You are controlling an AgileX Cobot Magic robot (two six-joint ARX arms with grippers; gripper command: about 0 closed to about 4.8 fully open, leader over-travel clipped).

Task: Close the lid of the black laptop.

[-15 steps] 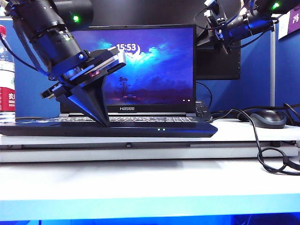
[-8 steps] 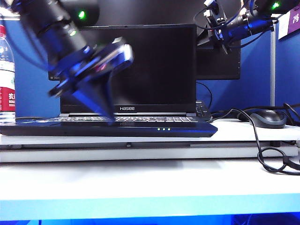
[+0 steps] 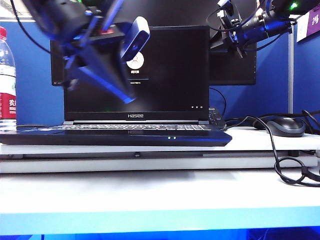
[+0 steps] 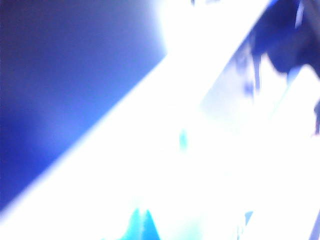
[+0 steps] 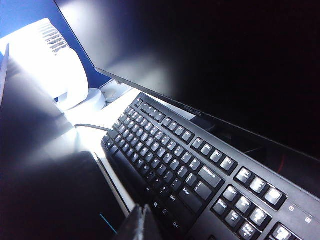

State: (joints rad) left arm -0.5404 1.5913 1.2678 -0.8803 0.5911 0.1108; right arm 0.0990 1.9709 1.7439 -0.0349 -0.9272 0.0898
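I see my left gripper blurred before the upright lid — jaws unreadable; right gripper pressed together above a separate keyboard — white bench.

Looking like an office desk: blue partition walls, keyboard, mouse, monitor, water bottle.

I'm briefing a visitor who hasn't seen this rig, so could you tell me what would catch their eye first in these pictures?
First, the left gripper, blurred, hanging in front of the lid of the black laptop, which stands upright at the centre of the white table. Its screen is mostly dark with a small round login icon. The right gripper sits high at the upper right, behind the laptop, over a separate black keyboard.
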